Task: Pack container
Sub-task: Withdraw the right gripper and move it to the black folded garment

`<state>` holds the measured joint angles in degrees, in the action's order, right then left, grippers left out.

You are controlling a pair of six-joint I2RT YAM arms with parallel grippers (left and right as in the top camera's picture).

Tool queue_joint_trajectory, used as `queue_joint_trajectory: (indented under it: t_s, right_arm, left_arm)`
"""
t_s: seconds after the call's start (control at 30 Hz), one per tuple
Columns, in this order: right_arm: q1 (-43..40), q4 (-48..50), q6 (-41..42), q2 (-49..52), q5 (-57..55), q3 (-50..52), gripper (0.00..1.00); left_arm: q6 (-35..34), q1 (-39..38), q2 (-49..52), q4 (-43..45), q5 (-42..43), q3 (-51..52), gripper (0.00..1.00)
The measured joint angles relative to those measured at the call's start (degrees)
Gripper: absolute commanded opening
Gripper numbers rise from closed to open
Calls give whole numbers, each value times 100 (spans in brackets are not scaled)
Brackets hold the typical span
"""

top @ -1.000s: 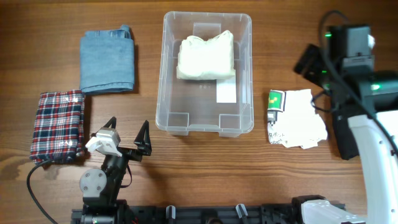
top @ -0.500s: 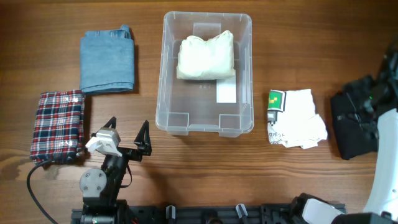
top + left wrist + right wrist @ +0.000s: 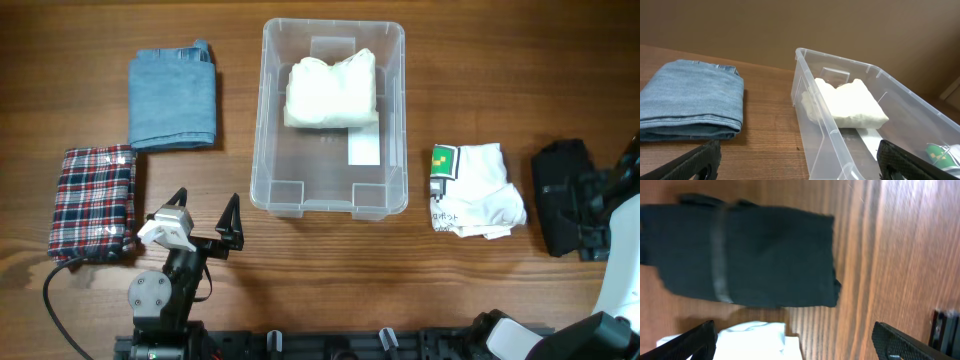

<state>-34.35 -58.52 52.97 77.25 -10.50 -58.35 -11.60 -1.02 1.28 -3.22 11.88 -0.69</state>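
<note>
- The container (image 3: pixel 310 160) sits at upper centre of the overhead view, with a folded cream cloth (image 3: pixel 331 90) in its upper end.
- The left gripper (image 3: pixel 207 208), at lower left, has its jaws spread wide and touches nothing.
- The right gripper (image 3: pixel 792 335), at the right edge, hangs spread wide by a black garment (image 3: pixel 560 195), holding nothing.

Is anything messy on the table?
Only the white printed cloth, right of the container: it lies crumpled with ragged edges, while the denim, plaid and black pieces are folded neatly.
</note>
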Motion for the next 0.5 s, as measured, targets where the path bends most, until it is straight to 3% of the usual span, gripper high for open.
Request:
queue_joint_trajectory:
  t_s: [0.3, 0.5]
  right_arm:
    - [-544, 468, 555, 0, 2, 671, 100]
    - [-1008, 1113, 214, 0, 48, 802, 100]
  left_arm:
    - [0, 0, 0, 0, 0, 0, 100]
    - [0, 0, 0, 0, 2, 0, 100]
